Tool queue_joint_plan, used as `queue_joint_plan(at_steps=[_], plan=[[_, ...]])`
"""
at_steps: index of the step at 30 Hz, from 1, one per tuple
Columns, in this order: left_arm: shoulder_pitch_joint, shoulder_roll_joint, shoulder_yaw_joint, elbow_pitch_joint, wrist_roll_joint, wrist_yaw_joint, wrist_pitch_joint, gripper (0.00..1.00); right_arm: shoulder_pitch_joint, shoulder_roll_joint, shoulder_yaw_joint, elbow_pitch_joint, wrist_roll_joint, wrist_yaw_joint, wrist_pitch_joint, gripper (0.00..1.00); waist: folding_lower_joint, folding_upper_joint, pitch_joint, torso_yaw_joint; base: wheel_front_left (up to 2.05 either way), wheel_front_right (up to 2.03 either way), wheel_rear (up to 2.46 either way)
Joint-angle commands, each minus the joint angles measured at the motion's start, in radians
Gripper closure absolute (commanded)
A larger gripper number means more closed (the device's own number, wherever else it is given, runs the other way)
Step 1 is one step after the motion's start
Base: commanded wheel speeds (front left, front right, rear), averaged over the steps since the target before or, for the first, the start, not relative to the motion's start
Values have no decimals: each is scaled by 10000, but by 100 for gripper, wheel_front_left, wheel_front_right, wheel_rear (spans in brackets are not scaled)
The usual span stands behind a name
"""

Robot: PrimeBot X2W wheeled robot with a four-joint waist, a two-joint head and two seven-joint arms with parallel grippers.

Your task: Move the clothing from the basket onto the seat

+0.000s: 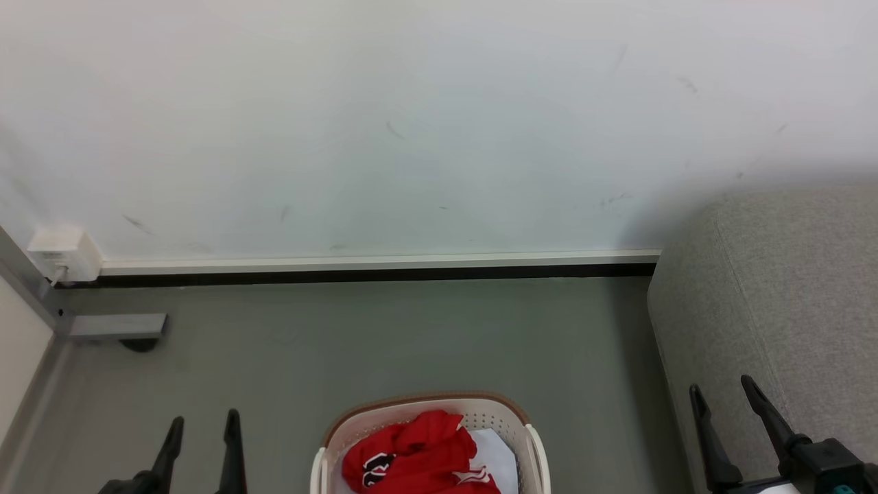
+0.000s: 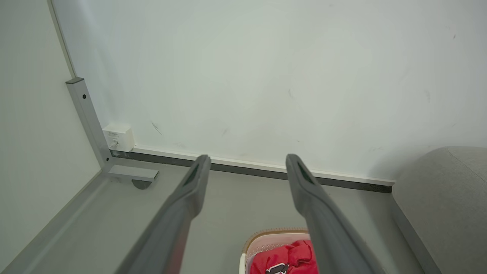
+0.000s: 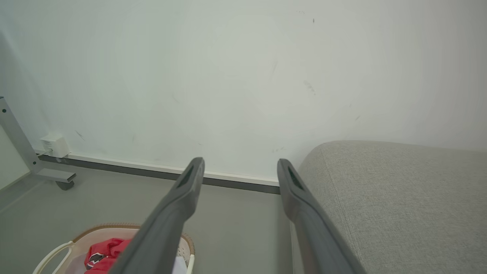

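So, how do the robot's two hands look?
Left hand and right hand each have two long, slim, dark grey fingers tapering to points, with a narrow slot near each tip. The right hand's black base bears a small teal mark.

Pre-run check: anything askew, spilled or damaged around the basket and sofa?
Nothing stands out. The basket sits upright on the floor, red clothing bunched inside, none over the visible rim. The sofa looks undamaged. Only faint dark scuffs mark the wall.
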Motion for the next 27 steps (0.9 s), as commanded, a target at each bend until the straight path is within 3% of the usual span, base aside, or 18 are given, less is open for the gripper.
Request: queue_joint_plan(at_steps=[1, 18, 27], plan=[[123, 5, 55, -43, 327, -32, -134, 0, 70, -113, 32, 27, -282, 46, -97, 0, 0, 0, 1, -18, 0, 0, 0], [266, -164, 261, 168, 1320, -375, -423, 0, 155, -80, -53, 240, -893, 45, -399, 0, 0, 0, 38, -156, 0, 0, 0], [199, -209, 382, 293, 1238, -493, -410, 0, 156, -80, -92, 255, -683, 45, -384, 0, 0, 0, 52, -143, 0, 0, 0]])
